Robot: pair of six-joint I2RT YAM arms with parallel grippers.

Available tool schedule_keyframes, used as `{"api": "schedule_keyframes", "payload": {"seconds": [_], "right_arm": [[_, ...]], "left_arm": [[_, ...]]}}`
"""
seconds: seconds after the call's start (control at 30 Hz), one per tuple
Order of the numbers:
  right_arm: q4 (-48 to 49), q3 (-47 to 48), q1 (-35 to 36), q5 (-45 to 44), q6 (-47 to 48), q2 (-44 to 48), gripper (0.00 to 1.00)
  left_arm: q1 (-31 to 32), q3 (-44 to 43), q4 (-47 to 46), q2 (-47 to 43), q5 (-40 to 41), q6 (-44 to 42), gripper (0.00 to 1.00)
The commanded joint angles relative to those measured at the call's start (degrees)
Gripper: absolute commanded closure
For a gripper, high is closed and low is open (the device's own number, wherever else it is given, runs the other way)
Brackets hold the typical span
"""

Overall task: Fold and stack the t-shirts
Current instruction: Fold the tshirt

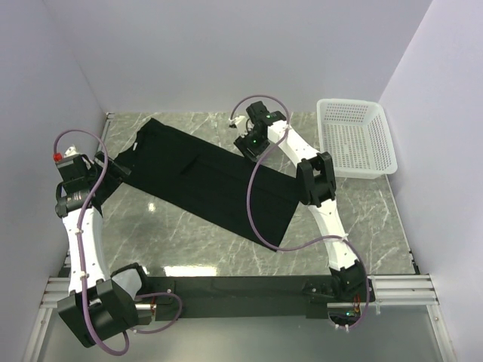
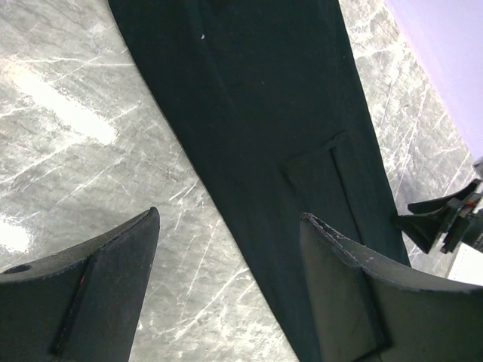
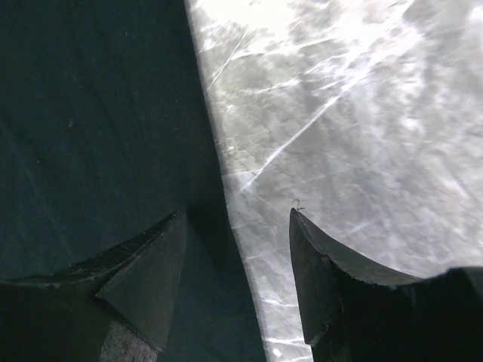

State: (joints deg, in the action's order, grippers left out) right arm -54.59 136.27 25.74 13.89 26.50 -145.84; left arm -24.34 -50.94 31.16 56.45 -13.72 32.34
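The black t-shirt (image 1: 204,181) lies folded into a long diagonal band across the marble table, from the far left to the near middle. No logo shows. My left gripper (image 1: 119,170) is open above the band's left edge; in the left wrist view the t-shirt (image 2: 264,113) runs between its fingers (image 2: 355,294). My right gripper (image 1: 247,143) is open and low over the band's far right edge. In the right wrist view the t-shirt (image 3: 98,128) fills the left half, with one finger over cloth and the other finger (image 3: 332,279) over bare table.
A white perforated basket (image 1: 355,138) stands at the far right against the wall. White walls close in the table on three sides. The marble table (image 1: 196,241) shows bare in front of the t-shirt. The right gripper's tips show in the left wrist view (image 2: 445,219).
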Motion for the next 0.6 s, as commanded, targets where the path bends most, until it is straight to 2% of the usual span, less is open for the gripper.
{"api": "schedule_keyframes", "payload": {"seconds": [0.0,0.23,0.4,0.43,0.5,0.57], "right_arm": [[-2.1,2.9,0.5,1.2,1.2,-1.5,0.37],[-5.6,2.8,0.9,2.6,2.7,-2.2,0.40],[-6.8,2.2,0.9,4.6,3.1,-2.1,0.47],[-7.0,1.8,0.9,5.1,3.0,-1.9,0.49],[-6.8,0.4,0.9,5.3,2.7,-1.3,0.65],[-5.9,-0.3,0.7,5.0,1.8,-0.9,0.72]], "left_arm": [[-0.3,-0.3,-1.0,-1.1,-1.1,0.4,0.20],[-0.4,-0.4,-0.6,-1.4,-0.8,0.4,0.20],[-0.4,-0.5,-0.3,-1.5,-0.7,0.2,0.20],[-0.4,-0.4,-0.2,-1.6,-0.7,0.2,0.20],[-0.4,-0.3,-0.2,-1.8,-0.7,0.2,0.20],[-0.4,-0.2,-0.1,-2.0,-0.7,0.3,0.20]]}}
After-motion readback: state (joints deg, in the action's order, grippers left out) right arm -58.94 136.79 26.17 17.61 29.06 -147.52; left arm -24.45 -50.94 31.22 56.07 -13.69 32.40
